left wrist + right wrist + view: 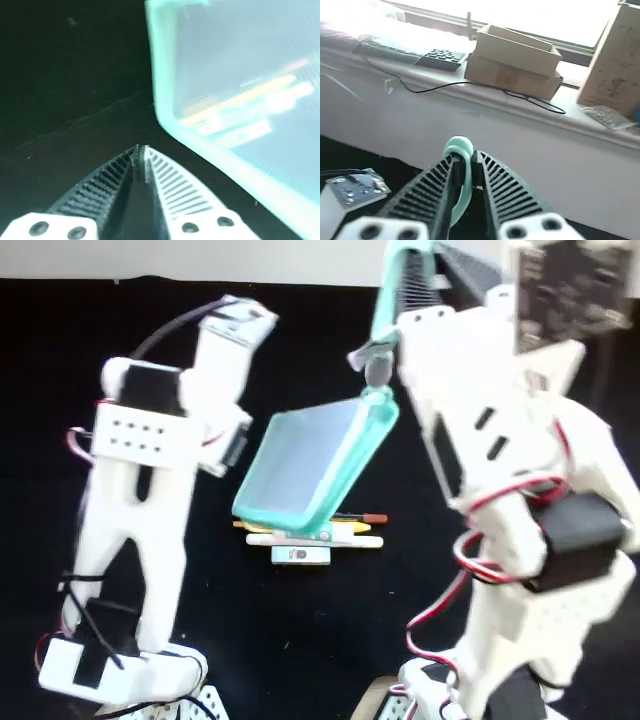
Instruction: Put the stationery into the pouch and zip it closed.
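While R hand (464,157) clamps pouch (310,465), it hangs tilted | stationery (315,532) on table (300,640) beneath, outside pouch | L hand (140,148) clenched, empty

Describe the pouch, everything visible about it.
The pouch is a flat, rectangular mint-green case with a frosted, see-through panel and a thicker teal border, soft plastic by the look. It hangs tilted above the black table, held at its upper corner, where the right gripper is shut on a teal loop of it. Its lower edge is over the stationery, contact unclear. The shut left gripper is beside it, apart. Whether its zip is open cannot be told.
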Controlling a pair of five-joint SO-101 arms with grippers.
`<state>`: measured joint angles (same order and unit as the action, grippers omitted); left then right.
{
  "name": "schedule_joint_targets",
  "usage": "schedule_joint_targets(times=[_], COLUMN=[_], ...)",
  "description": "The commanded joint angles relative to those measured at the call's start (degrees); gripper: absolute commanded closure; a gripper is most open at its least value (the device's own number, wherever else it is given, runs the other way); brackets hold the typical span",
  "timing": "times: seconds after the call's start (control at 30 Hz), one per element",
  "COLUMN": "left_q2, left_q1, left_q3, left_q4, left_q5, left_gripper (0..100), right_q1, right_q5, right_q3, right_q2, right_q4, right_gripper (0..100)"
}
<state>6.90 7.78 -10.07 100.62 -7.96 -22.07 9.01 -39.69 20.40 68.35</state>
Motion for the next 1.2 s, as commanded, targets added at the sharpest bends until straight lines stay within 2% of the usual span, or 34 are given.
schedule_joint_targets(times=[0.0, 0.1, 0.2, 0.5, 0.63, 0.73, 1.0, 1.17], left_q2=[0.31, 0.22, 0.40, 0.57, 0.57, 0.66, 0.40, 0.48], left_q1=[6.64, 9.27, 9.10, 8.92, 8.40, 5.41, -9.80, -11.65], left_q3=[1.89, 4.09, 6.20, 12.88, 13.32, 13.32, 14.02, 22.11], left_q4=[0.26, 0.09, -1.85, -12.04, -12.40, -12.31, -9.05, -9.49], left_q5=[3.16, 3.52, 6.95, 15.30, 15.74, 15.47, 15.38, 15.21], left_gripper=[99, 99, 99, 99, 99, 99, 99, 99], right_q1=[-2.24, -2.59, -3.91, -9.98, -12.97, -15.69, -20.35, -22.46], right_q5=[-0.35, -0.26, -0.18, -0.18, -0.18, -0.18, -0.18, -0.18], right_q3=[-1.71, -1.80, -1.89, -14.46, -17.45, -17.63, -17.71, -17.80], right_q2=[-1.63, -2.51, -2.86, -9.19, -11.65, -12.44, -16.84, -20.35], right_q4=[-3.65, -8.40, -12.79, -13.05, -10.86, -9.19, -9.36, -13.67], right_gripper=[99.2, 99.2, 99.2, 99.2, 99.2, 99.2, 99.2, 99.2])
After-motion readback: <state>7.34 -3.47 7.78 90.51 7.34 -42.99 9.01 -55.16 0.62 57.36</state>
